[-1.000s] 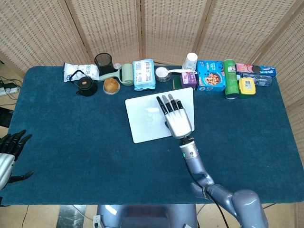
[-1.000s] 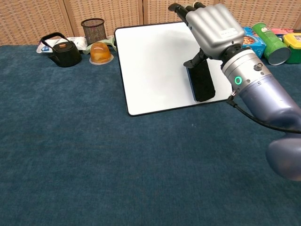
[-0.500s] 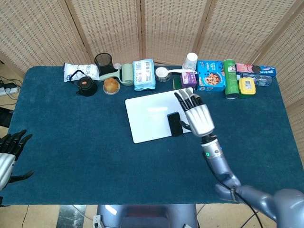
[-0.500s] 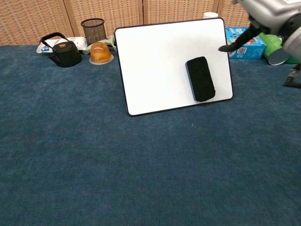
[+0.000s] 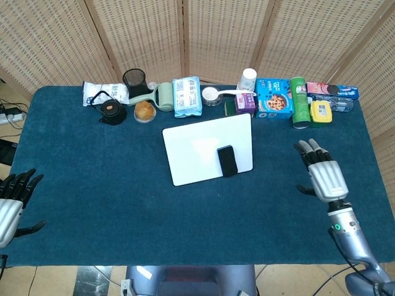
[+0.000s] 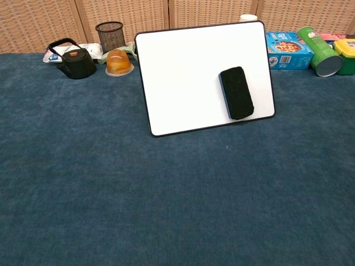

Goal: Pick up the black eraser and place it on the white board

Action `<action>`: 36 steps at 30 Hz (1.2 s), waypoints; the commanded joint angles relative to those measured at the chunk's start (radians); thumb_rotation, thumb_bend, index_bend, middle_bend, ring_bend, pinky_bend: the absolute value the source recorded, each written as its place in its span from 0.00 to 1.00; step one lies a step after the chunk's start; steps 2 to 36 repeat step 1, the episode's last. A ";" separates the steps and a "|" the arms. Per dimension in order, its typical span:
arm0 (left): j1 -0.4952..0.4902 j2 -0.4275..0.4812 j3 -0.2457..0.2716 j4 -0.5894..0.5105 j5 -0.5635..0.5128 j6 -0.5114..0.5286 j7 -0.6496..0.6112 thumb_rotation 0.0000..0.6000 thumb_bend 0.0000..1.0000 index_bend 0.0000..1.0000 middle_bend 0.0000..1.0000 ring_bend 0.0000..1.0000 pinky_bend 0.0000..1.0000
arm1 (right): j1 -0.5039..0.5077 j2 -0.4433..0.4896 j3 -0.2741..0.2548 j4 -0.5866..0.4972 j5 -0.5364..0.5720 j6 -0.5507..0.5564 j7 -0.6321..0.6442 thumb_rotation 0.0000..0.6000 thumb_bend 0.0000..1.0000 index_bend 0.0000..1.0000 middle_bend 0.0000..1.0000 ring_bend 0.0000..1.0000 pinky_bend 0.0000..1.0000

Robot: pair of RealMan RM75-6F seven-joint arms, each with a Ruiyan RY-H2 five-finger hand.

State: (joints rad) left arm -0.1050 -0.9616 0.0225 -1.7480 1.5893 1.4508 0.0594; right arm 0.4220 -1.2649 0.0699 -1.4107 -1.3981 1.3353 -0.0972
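The left hand [image 5: 12, 200] hangs off the tabletop's [image 5: 92, 203] left edge, fingers spread, holding nothing. Toward the tabletop's middle lies the white board [image 5: 197, 148], and the black eraser [image 6: 237, 92] rests on the board's near right part, touched by neither hand. The right hand [image 5: 324, 176] hovers near the right edge, well apart from the board, fingers extended and empty. The placing looks done; what remains, I judge, is only parking the arm.

Bright, even light; sharp focus, soft shadows.
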 commanded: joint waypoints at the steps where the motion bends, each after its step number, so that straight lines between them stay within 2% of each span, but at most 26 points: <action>1: 0.001 -0.005 -0.001 -0.003 0.000 0.003 0.013 1.00 0.16 0.00 0.00 0.00 0.00 | -0.088 0.030 -0.018 -0.028 0.060 0.056 -0.002 1.00 0.00 0.08 0.06 0.02 0.16; 36: 0.001 -0.005 -0.001 -0.003 0.000 0.003 0.013 1.00 0.16 0.00 0.00 0.00 0.00 | -0.088 0.030 -0.018 -0.028 0.060 0.056 -0.002 1.00 0.00 0.08 0.06 0.02 0.16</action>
